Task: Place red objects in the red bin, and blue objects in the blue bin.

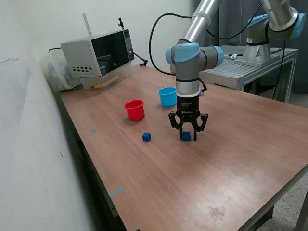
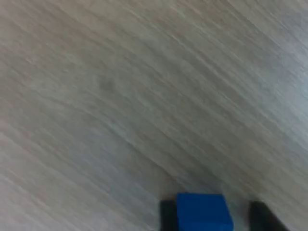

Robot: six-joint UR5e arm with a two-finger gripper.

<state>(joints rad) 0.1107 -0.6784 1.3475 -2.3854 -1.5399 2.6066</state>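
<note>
My gripper [image 1: 186,134] stands low over the wooden table [image 1: 231,159], closing, its fingers on either side of a dark blue cube [image 1: 186,136]. In the wrist view that cube [image 2: 202,212] sits between two dark fingertips [image 2: 167,215]; one is against it and the other stands off with a gap. A second blue cube [image 1: 147,137] lies on the table toward the exterior view's left. Behind it stands the red bin [image 1: 135,109], and the blue bin [image 1: 167,96] is beside it, farther back. No red objects are in view.
A grey microwave [image 1: 98,55] sits at the table's far corner on the exterior view's left. A second arm's base [image 1: 260,48] stands on a metal frame behind the table. A white wall [image 1: 33,159] borders the table on the exterior view's left.
</note>
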